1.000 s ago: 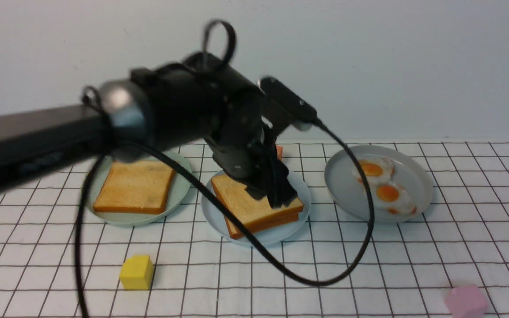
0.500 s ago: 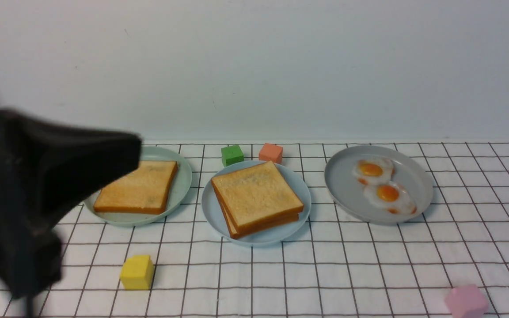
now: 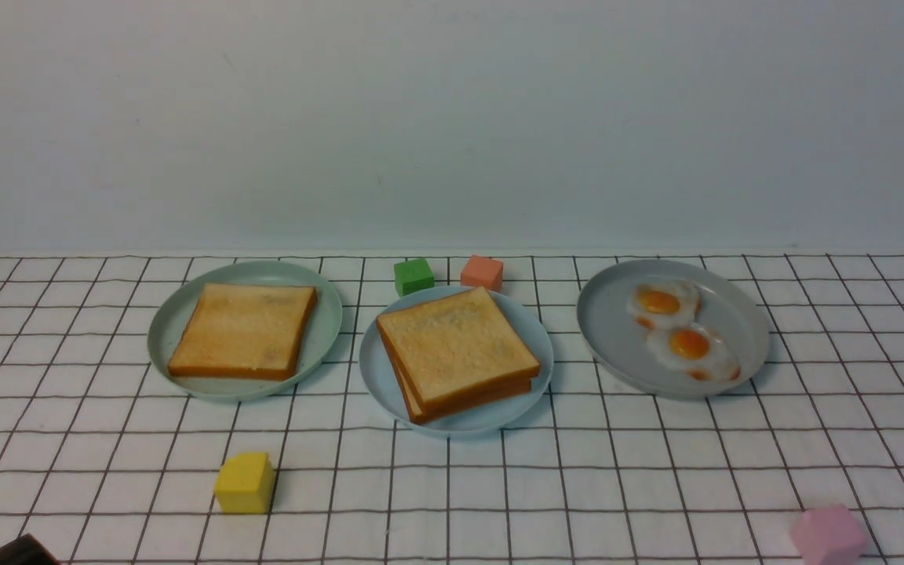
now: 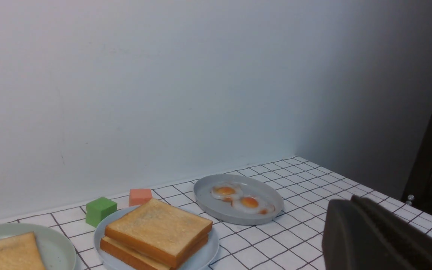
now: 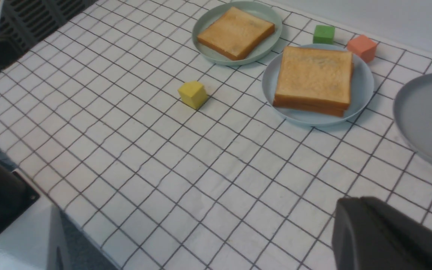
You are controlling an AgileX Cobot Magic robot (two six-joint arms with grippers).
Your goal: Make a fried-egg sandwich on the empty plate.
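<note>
The left arm has withdrawn from the light blue plate [image 3: 380,369]; the left gripper [image 4: 381,240] and right gripper [image 5: 384,240] both rest with jaws pressed together, empty. The fried-egg sandwich [image 3: 456,353] sits stacked on that plate; assembly appears complete.

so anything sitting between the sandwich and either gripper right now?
Nothing visible. The sandwich already sits on the light blue plate, with bare cloth on the robot's side of it. The yellow cube and pink cube lie off to the sides. Both arms are pulled back near the table's near edge.
</note>
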